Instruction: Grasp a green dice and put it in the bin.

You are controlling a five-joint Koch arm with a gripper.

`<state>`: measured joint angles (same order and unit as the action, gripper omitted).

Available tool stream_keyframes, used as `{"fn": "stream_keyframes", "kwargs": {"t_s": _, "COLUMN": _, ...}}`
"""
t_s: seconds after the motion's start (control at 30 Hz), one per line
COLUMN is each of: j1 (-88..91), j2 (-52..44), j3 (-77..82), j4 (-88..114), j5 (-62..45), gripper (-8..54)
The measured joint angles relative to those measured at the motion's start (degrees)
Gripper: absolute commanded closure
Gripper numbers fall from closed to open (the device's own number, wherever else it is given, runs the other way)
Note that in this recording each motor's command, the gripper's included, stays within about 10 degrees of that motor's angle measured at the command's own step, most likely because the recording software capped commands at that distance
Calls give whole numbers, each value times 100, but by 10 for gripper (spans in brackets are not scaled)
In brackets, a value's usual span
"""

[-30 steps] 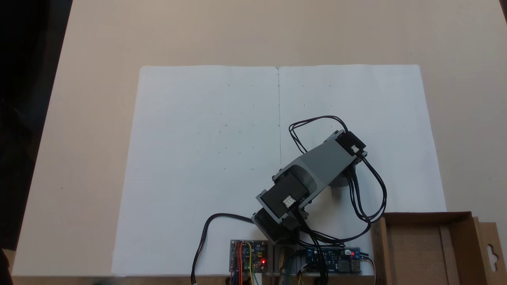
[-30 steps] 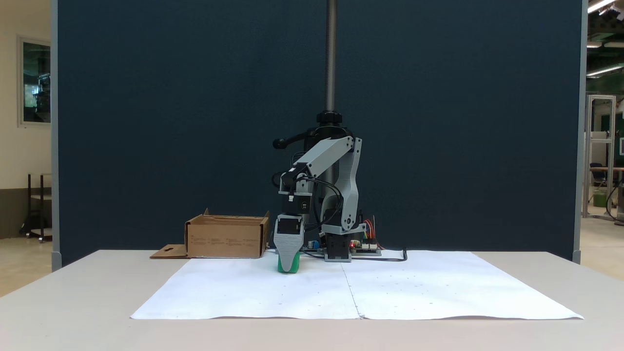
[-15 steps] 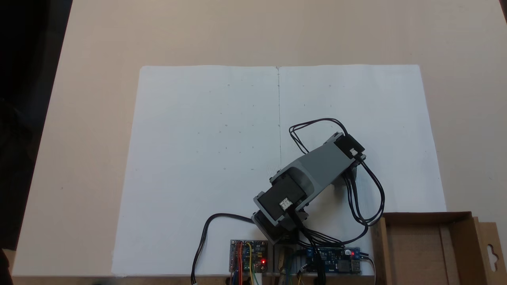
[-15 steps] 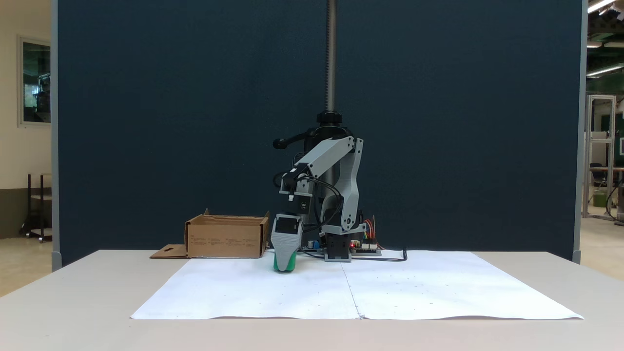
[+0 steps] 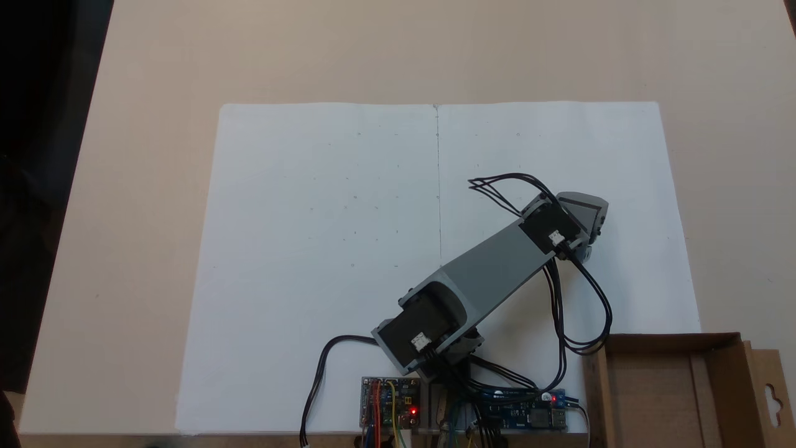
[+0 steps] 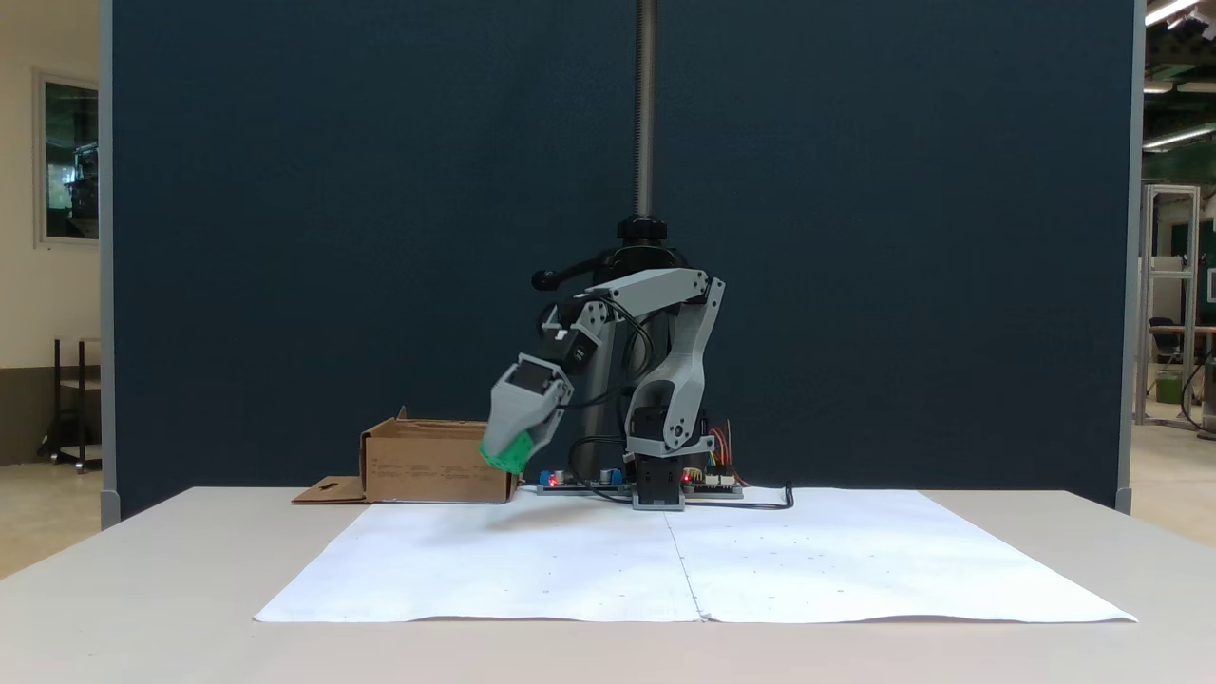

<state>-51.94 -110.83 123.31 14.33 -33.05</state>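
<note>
In a fixed view from the front, the green dice (image 6: 509, 457) hangs well above the white paper, clamped at the tip of my gripper (image 6: 503, 454). The gripper is shut on it and tilts down to the left. Dice and gripper show in front of the right end of the bin (image 6: 437, 464), a brown cardboard box. From above, the gripper (image 5: 591, 214) appears as a grey wedge past the forearm's end and covers the dice. There the bin (image 5: 715, 398) lies at the lower right, its floor bare.
The white paper sheet (image 5: 323, 249) covers the table's middle. Control boards (image 5: 390, 404) and black cables (image 5: 584, 311) sit by the arm's base. The bin's flap with a slot (image 5: 771, 395) sticks out to the right. A metal pole (image 6: 646, 104) rises behind the arm.
The gripper has lifted the green dice off the paper and swung it up and left in the front view, towards the bin. From above, the arm has stretched further out.
</note>
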Motion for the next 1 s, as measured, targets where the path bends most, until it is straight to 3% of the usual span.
{"fn": "stream_keyframes", "kwargs": {"t_s": 0.2, "j1": -1187, "j2": -35, "j3": -1406, "j4": 0, "j5": 229, "gripper": 332}}
{"fn": "stream_keyframes", "kwargs": {"t_s": 0.47, "j1": -2909, "j2": 149, "j3": -1898, "j4": 0, "j5": 264, "gripper": 332}}
{"fn": "stream_keyframes", "kwargs": {"t_s": 0.77, "j1": -4729, "j2": 1652, "j3": -2549, "j4": 0, "j5": 290, "gripper": 332}}
{"fn": "stream_keyframes", "kwargs": {"t_s": 1.0, "j1": -5150, "j2": 2065, "j3": -2575, "j4": 18, "j5": 290, "gripper": 332}}
